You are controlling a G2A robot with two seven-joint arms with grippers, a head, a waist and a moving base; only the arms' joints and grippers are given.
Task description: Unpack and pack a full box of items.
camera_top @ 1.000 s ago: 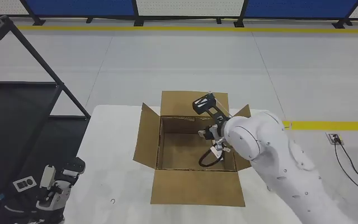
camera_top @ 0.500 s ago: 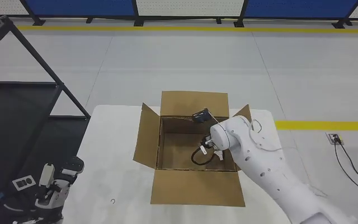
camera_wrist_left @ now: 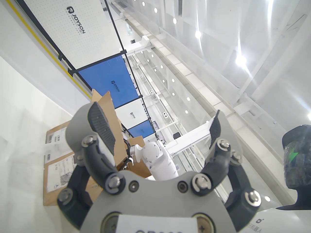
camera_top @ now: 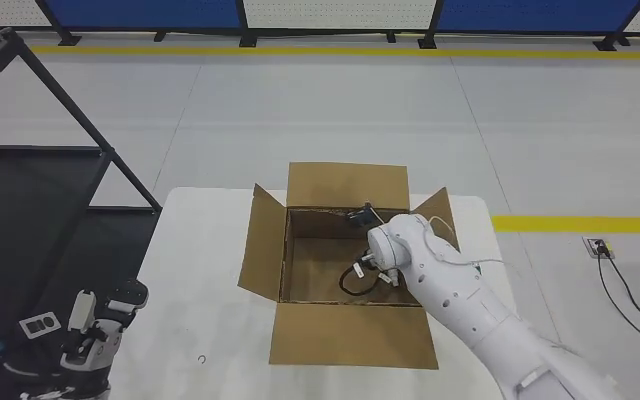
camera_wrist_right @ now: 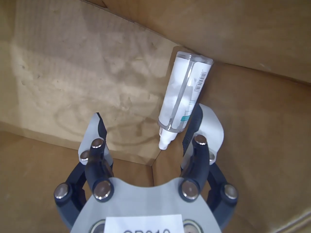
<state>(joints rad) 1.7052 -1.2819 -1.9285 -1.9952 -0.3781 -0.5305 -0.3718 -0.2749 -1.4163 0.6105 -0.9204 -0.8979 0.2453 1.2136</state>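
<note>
Right gripper [camera_wrist_right: 150, 113] hangs inside the cardboard box [camera_wrist_right: 243, 13] with its fingers spread wide and nothing clamped between them. A clear bottle [camera_wrist_right: 184, 90] with a white label lies on the box floor, its flat base pushed against a wall near a corner and its nozzle pointing back toward the gripper. One finger [camera_wrist_right: 206, 122] stands just beside the bottle's nozzle end; whether the two touch cannot be told. In the top view the box sits in the middle of the frame with all four flaps folded outward, on a white counter [camera_top: 200, 290]. Around the counter lies a pale grey floor [camera_top: 300, 110] crossed by a yellow line [camera_top: 300, 50] near the upper edge, with blue panels [camera_top: 140, 12] standing behind that line. The right arm comes in from the lower right of the frame and bends down into the right half of the box, hiding that part of its floor. A black cable [camera_top: 352, 282] loops below the wrist. A black frame [camera_top: 60, 100] slants across the upper left. At the lower left, off the counter's edge, the left gripper [camera_wrist_left: 158, 124] points up toward the lit ceiling [camera_wrist_left: 243, 25], its fingers apart and bare. A wall socket [camera_top: 597, 246] lies on the floor at the right.
</note>
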